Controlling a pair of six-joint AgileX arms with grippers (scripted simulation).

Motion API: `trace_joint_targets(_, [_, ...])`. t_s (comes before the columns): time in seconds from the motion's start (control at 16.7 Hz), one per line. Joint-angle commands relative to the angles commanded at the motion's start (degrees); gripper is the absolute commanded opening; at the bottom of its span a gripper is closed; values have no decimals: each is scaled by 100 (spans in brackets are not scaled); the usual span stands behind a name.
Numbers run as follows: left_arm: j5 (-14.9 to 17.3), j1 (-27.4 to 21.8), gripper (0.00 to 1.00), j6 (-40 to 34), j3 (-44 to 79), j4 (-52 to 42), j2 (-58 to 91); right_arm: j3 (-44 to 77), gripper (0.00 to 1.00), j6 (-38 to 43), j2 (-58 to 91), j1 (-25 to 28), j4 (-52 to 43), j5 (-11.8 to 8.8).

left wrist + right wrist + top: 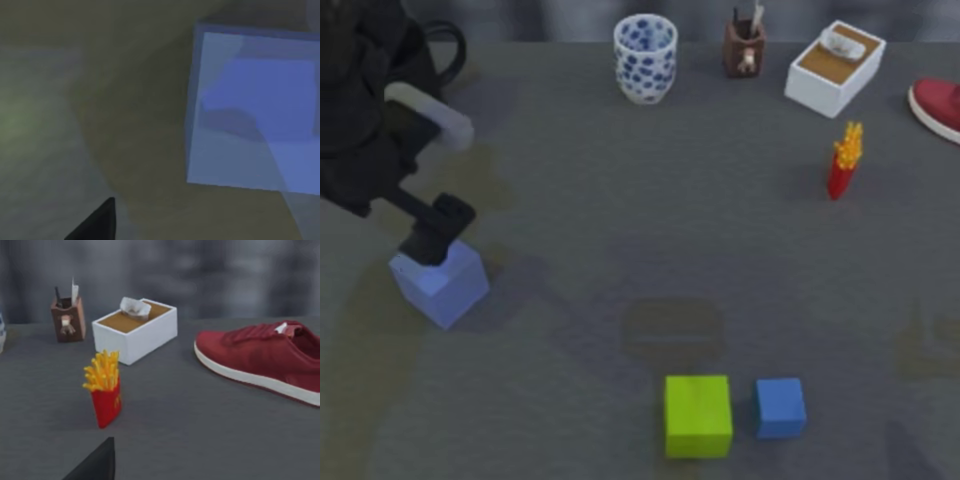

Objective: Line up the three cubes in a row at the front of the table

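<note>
From above, the left gripper (432, 243) sits directly over the periwinkle cube (440, 283), clear of its top — whether its fingers are apart or clamped cannot be told. The green cube (698, 415) and small blue cube (780, 407) lie well off to its right, side by side at the front of the table (620, 200). The left wrist view shows the periwinkle cube (255, 110) close below. The right wrist view shows only clutter — the fries (104, 392), the shoe (260, 357); the right gripper shows only a finger tip. Two cubes look placed; one remains.

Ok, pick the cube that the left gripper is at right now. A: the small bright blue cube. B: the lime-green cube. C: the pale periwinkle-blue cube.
C: in the top view the left gripper hovers above the pale periwinkle-blue cube at the table's left, while the lime-green cube and the small bright blue cube stand apart at the front.
</note>
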Motion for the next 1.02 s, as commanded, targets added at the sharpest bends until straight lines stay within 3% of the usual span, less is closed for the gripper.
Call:
trace_joint_targets(0.3, [12,-99,100,212,701,-450,826,-478,100,-268,-672,-358,630,-331])
trace_joint_targets(0.72, [12,-81,100,223,643,-360,879,-486,100,-272,-679,-365,641,-337])
trace_joint_targets(1.02, [16,-87,100,231,-19,804,1304,-486,100,-272,-679,-365,641,-337])
